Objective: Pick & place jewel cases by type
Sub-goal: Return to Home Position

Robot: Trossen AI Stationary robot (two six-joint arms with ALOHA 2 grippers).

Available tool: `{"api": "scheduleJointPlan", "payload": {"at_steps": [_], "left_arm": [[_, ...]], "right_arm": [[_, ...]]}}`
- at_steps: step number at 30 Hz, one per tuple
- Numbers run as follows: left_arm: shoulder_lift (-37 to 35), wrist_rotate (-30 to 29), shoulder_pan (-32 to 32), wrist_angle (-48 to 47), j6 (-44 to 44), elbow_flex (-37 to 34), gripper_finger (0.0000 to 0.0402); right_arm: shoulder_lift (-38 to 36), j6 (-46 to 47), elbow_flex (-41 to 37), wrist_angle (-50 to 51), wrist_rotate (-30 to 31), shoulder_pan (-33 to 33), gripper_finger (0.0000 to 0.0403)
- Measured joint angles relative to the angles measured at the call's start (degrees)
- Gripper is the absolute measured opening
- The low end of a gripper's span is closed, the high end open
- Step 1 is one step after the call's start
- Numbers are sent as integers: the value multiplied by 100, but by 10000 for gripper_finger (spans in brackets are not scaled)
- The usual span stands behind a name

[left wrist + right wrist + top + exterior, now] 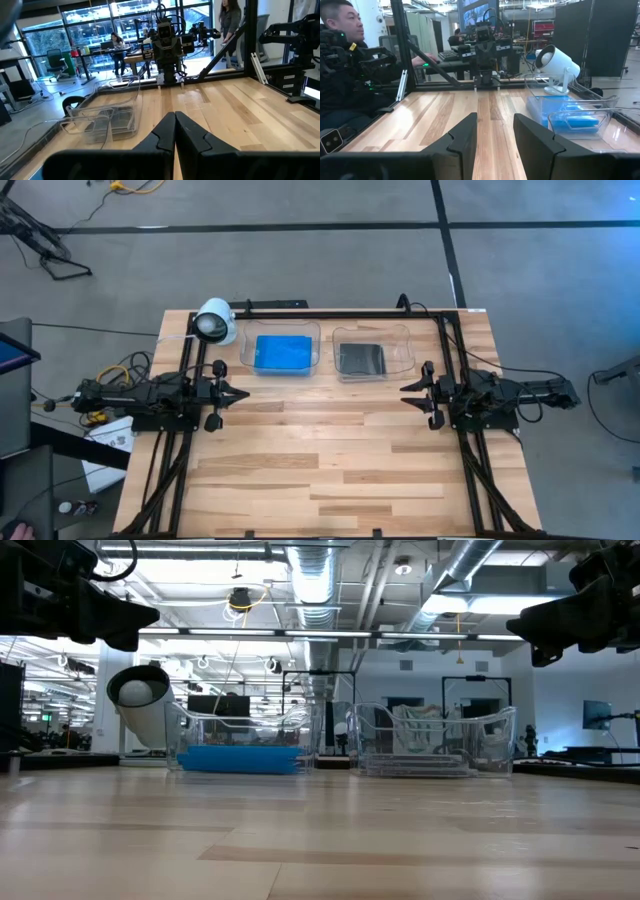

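Blue jewel cases (283, 352) lie stacked flat in the left clear tray (248, 340) at the table's far side. Grey, dark-centred jewel cases (361, 359) lie flat in the right clear tray (402, 340). The blue cases (570, 117) also show in the right wrist view, the grey ones (112, 122) in the left wrist view. My left gripper (246, 393) hovers level at the table's left, shut on nothing (175, 125). My right gripper (404, 393) hovers level at the table's right, open with nothing between its fingers (495, 137). Both point toward the table's middle, short of the trays.
A white cylindrical lamp (215, 320) stands at the far left beside the blue tray. A black frame (440, 315) runs along the table's far edge and sides. Bare wood (320, 450) stretches between the arms and toward the near edge. A person (340, 60) sits beyond the table.
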State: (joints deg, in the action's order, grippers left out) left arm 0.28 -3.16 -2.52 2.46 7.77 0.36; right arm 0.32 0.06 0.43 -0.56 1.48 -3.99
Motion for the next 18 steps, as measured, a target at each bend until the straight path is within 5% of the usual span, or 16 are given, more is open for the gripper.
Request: {"api": "scheduleJointPlan", "payload": {"at_steps": [18], "left_arm": [[2,1,0,-2,-20,0,0]], "right_arm": [[0,2,2,2,0,0,121]]}}
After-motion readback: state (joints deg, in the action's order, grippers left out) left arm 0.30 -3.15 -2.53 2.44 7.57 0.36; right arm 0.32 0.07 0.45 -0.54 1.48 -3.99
